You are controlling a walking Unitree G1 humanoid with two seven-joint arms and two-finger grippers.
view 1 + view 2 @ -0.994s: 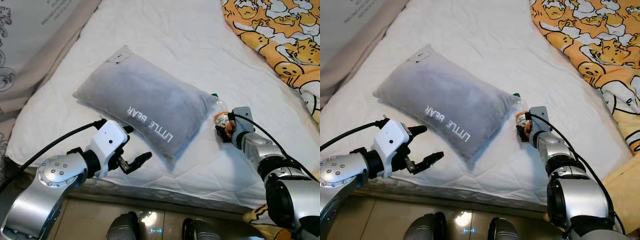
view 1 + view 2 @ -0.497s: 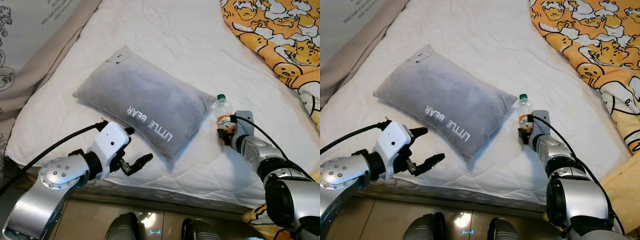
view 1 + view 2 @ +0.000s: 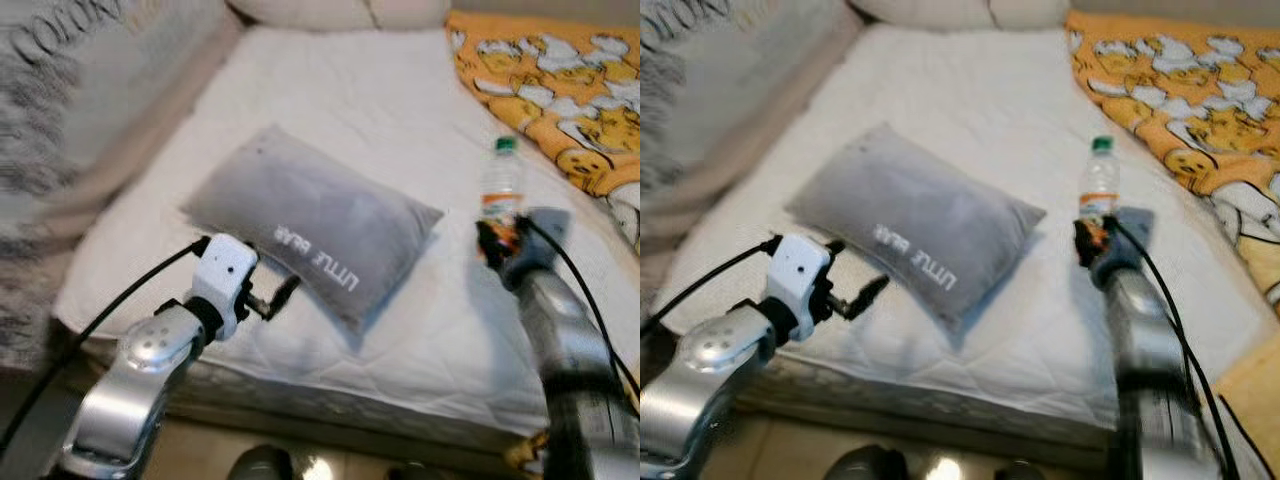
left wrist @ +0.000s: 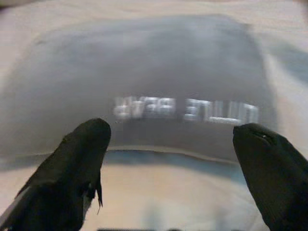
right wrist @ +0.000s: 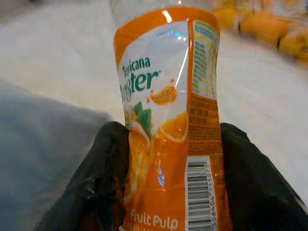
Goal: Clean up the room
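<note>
A clear plastic bottle (image 3: 500, 185) with a green cap and an orange Tropicana label (image 5: 168, 110) stands upright above the white bed, to the right of the pillow. My right gripper (image 3: 497, 238) is shut on its lower part, one black finger (image 5: 103, 183) on each side of the label. A grey pillow (image 3: 315, 232) printed "LITTLE BEAR" lies on the mattress. My left gripper (image 3: 272, 297) is open just in front of the pillow's near edge (image 4: 183, 149), fingers (image 4: 77, 168) spread wide and holding nothing.
The white mattress (image 3: 340, 110) fills the middle, its front edge (image 3: 330, 400) close to me. An orange and yellow patterned blanket (image 3: 560, 95) covers the right side. A patterned grey fabric (image 3: 90, 110) runs along the left. Pale pillows (image 3: 340, 12) lie at the head.
My right gripper has lifted the bottle from beside the pillow and raised it almost straight up. The whole view has tilted up and blurred. The left gripper has edged closer to the pillow.
</note>
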